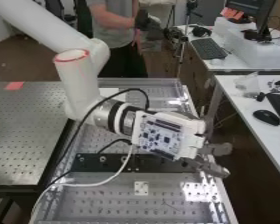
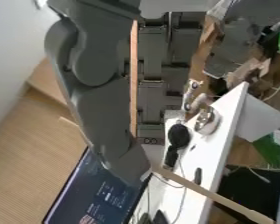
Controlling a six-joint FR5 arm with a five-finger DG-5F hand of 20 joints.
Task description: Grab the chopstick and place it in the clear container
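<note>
The chopstick (image 2: 214, 195) could have swivelled or slipped – its thin shaft seemed pinched between the thumb (image 2: 101, 110) and fingers of the hand (image 1: 216, 167), with a long stretch jutting unsupported from the thumb's tip. Its long axis ran aslant to the thumb, the free end pointing away from it – across the white desk (image 2: 210, 152) beyond.

The high view looks from above the near end of the bench (image 1: 111, 205), slanting down along it, well back from the hand (image 1: 217, 149). The wrist view looks from the arm (image 1: 84, 85), close behind the hand (image 2: 101, 115), facing a white table (image 2: 210, 150). Both share the hand.
</note>
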